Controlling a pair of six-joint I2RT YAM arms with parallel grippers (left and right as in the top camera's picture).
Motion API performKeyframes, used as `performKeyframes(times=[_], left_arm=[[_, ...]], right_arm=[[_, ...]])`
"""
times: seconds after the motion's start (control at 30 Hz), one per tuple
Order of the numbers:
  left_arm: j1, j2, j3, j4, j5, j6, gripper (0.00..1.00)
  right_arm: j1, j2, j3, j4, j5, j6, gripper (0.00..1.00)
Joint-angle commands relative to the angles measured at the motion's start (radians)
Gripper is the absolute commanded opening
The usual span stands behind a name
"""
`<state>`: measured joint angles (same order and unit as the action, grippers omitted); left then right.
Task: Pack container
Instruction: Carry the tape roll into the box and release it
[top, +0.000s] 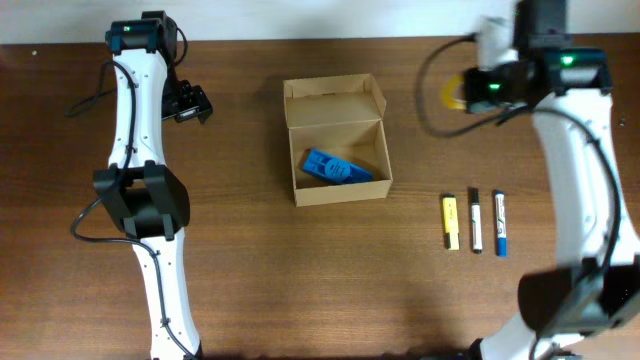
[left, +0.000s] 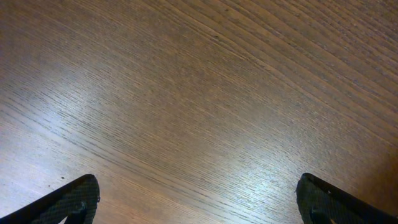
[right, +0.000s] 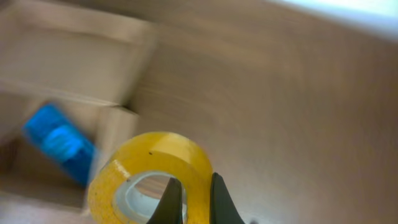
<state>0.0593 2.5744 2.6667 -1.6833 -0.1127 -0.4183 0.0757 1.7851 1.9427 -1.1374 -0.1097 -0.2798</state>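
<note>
Cardboard container sits open between the arms, a blue plastic item inside, while the right gripper pinches a yellow tape roll nearby and the left gripper hangs spread above the table.

Overhead, the right arm hides most of the tape roll; wrist-view blur smears the cardboard box and a blue item, probably plastic.

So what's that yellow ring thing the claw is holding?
It is a roll of yellow tape with a pale inner core, glossy like plastic. The right claw pinches its wall, seemingly with one finger inside the hole and one outside. It looks lifted off the wooden table, beside the open cardboard box. Blur hides finer detail.
</note>
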Motion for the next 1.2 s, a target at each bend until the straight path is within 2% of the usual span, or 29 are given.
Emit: performKeyframes(times=[0.0,0.23,0.5,0.87,1.17], left_arm=[[0.002,-0.022,0.002,0.0,-0.008,0.013,1.0],[0.002,-0.022,0.002,0.0,-0.008,0.013,1.0],[0.002,-0.022,0.002,0.0,-0.008,0.013,1.0],[0.002,-0.022,0.002,0.0,-0.008,0.013,1.0],[0.002,-0.022,0.002,0.0,-0.008,0.013,1.0]], right_arm=[[0.144,-0.017,0.016,-0.016,0.003,-0.218,0.04],[0.356,0.034,0.008,-0.04,0.016,-0.466,0.04],[0.394,0.154,0.008,-0.019,0.016,-0.607,0.04],[0.396,0.369,0.008,-0.005,0.015,-0.595,0.04],[0.396,0.473,0.008,0.001,-0.043,-0.549,0.04]])
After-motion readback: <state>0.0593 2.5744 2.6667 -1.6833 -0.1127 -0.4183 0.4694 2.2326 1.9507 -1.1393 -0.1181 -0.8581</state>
